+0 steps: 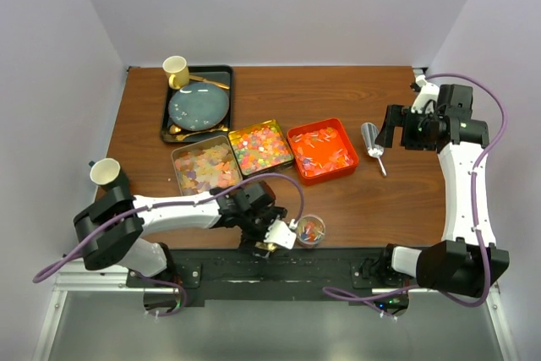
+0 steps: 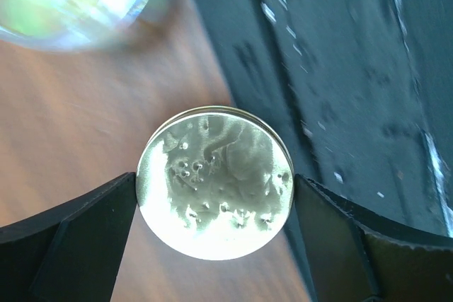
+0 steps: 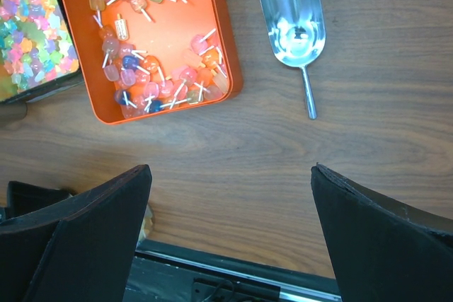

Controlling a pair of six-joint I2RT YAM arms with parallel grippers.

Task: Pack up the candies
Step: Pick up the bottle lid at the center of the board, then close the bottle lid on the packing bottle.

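Clamping gold lid point(image 2: 214, 182) w/ left end effector point(image 2: 216, 199) — nr jar point(image 1: 311, 230).

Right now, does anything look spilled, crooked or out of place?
No spill shows. The candies lie in their trays and the small jar. Only the gold lid is off, clamped in the left gripper at the table's near edge.

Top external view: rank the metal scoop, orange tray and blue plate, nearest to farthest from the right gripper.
1. Metal scoop, just left of the right gripper.
2. Orange tray, mid-table, farther left.
3. Blue plate, rear left.
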